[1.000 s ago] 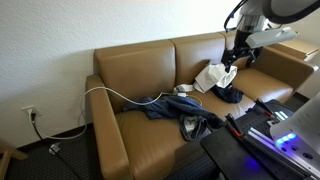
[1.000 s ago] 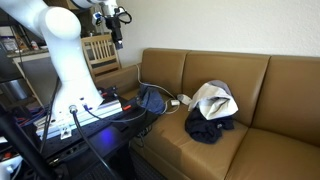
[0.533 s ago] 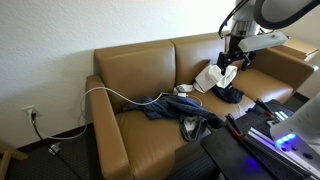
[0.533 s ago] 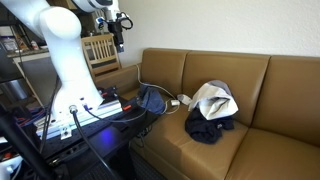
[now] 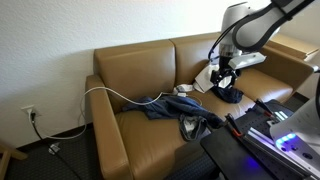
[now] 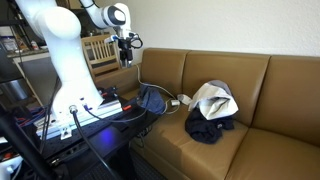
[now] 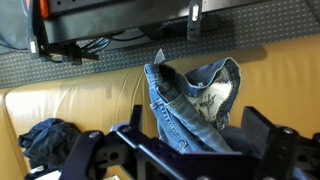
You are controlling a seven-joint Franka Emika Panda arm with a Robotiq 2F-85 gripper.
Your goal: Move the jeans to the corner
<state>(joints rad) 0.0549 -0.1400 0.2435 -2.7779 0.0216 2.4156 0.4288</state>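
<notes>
We see the jeans [image 5: 165, 108] crumpled on the tan leather sofa [image 5: 140, 70], with the end effector [image 6: 127, 58] hanging in the air above the sofa, clear of the fabric.

In the wrist view its two dark fingers [image 7: 85, 150] stand spread wide with nothing between them. Beyond them, the blue denim [image 7: 190, 100] lies bunched near the sofa's front edge, with pale inner lining showing. Further along the sofa seat in an exterior view, a soft white cloth [image 6: 212, 98] rests on a dark navy garment [image 6: 207, 125]. A thin white cable [image 5: 100, 92] arcs over the sofa's armrest.
</notes>
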